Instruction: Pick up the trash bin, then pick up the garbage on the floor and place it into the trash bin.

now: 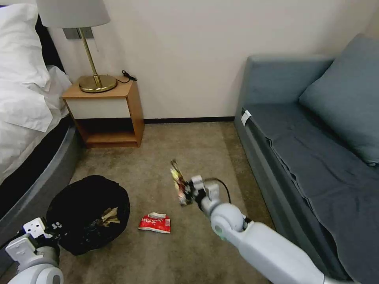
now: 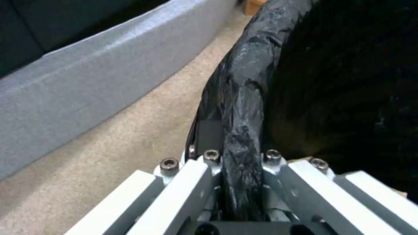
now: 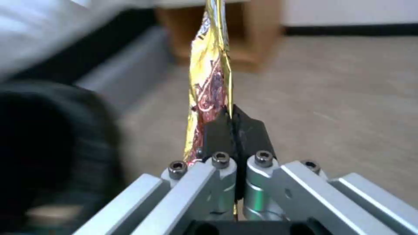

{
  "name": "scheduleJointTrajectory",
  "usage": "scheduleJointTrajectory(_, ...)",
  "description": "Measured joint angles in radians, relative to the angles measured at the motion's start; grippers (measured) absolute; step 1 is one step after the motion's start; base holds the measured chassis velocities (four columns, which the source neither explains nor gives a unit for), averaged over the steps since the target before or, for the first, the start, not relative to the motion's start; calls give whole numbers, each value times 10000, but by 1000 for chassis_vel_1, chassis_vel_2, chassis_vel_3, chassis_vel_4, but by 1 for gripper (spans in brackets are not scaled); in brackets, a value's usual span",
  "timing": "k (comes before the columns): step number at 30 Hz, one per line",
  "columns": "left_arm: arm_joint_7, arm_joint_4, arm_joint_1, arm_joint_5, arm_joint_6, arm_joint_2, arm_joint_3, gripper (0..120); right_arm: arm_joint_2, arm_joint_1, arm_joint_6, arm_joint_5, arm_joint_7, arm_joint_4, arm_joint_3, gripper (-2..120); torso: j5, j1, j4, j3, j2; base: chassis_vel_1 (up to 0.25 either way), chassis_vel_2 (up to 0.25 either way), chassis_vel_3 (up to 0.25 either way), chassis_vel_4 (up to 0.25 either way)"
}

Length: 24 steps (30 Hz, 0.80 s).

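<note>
Sofa (image 1: 316,130): grey-blue, along the right side of the carpet, cushion at its far end.
Bed (image 1: 27,98): on the left, white bedding, grey curved base.
Nightstand (image 1: 106,114): wooden, against the far wall beside the bed, brass lamp (image 1: 92,51) standing on top.
Trash bin (image 1: 89,213): on the left near the bed base, lined with a crinkly black bag, tan crumpled paper (image 1: 109,217) lying inside; rim gripped at its near-left edge.
Left tool (image 1: 49,230): closed on the trash bin's bag-covered rim, one finger on each side of it; seen up close in the left wrist view (image 2: 241,156).
Right tool (image 1: 188,193): above the carpet, between trash bin and sofa, pinched tight on the gold-brown wrapper; black pads (image 3: 250,133) pressed together in the right wrist view.
Gold-brown wrapper (image 1: 178,182): clamped at its lower end, standing up from the right tool, clear of the floor; same wrapper (image 3: 211,81) in the right wrist view.
Red wrapper (image 1: 155,223): crumpled, lying on the carpet just right of the trash bin.
</note>
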Motion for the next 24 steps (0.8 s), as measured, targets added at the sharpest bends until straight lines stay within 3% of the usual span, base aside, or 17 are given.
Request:
scheduleJointTrajectory(10, -27, -173, -14, 143, 43, -79, 127, 2, 1557, 1353, 127, 1005, 891, 282, -2186, 0, 1, 0, 2, 0, 0, 0, 0, 0, 0)
scheduleJointTrajectory(21, -48, -238, -15, 219, 67, -181, 176, 2, 2420, 1342, 241, 445, 1260, -924, -3772, 0, 1, 0, 0, 0, 0, 0, 0, 0, 0)
scheduleJointTrajectory(24, -49, -254, -6, 255, 66, -214, 217, 2, 2677, 1290, 260, 369, 1322, -1151, -3937, 12, 1, 0, 0, 0, 0, 0, 0, 0, 0)
